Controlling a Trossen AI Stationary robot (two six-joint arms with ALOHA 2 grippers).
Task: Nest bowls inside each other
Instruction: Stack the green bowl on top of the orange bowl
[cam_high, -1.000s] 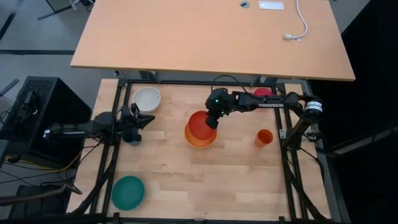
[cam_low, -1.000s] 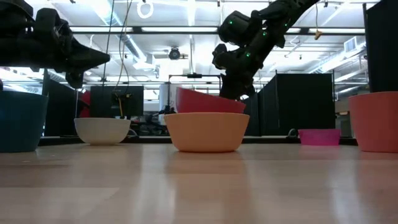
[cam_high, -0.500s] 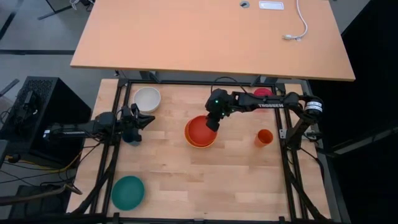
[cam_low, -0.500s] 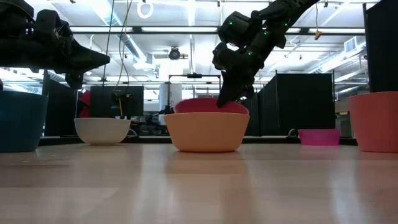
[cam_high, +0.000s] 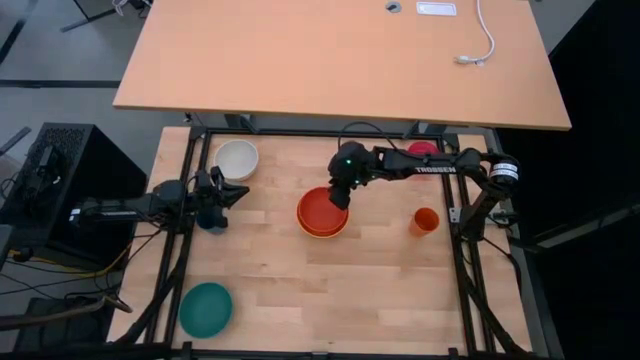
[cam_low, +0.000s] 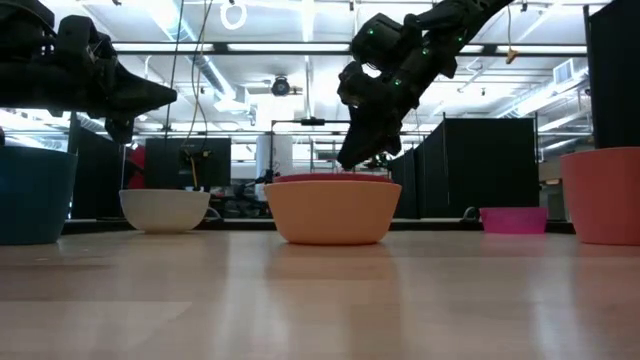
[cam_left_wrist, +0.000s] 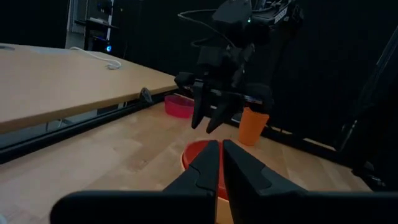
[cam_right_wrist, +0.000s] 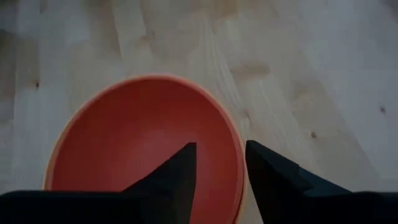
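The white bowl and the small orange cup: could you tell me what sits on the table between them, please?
In the high view, the red bowl nested in the orange bowl sits between the white bowl and the orange cup, under the right gripper.

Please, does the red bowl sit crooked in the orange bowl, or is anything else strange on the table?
Nothing stands out. The red bowl sits level inside the orange bowl, and the right pincer is open just above them.
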